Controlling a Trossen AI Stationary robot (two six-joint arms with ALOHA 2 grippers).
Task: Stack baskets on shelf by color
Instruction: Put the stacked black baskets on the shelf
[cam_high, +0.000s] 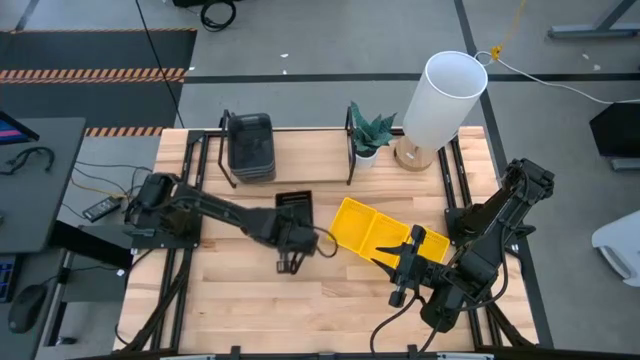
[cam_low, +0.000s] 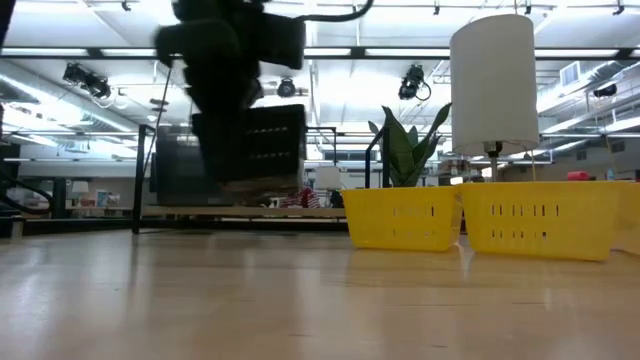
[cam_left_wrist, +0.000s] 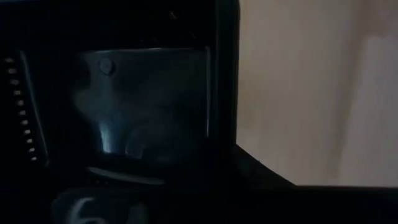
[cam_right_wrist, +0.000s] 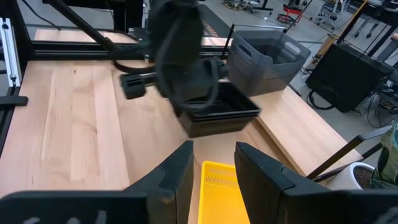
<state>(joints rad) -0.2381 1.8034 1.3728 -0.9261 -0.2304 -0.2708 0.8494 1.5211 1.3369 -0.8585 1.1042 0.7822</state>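
From the high view we see the left gripper (cam_high: 291, 238) clamped on a small black slatted basket (cam_high: 294, 203), carried just off the front edge of the shelf (cam_high: 310, 150), while a stack of dark grey baskets (cam_high: 250, 145) with rounded corners sits on the shelf's left end. Three bright yellow baskets (cam_high: 372, 232) lie side by side on the tabletop, and the right gripper (cam_high: 408, 262) hangs over them, fingers apart. In the low view the black basket (cam_low: 262, 145) hangs clear of the table, and the yellow ones (cam_low: 400, 217) show slotted walls. The left wrist view is mostly dark plastic. In the right wrist view we see a yellow basket (cam_right_wrist: 219, 193) between its own spread fingers (cam_right_wrist: 177, 169).
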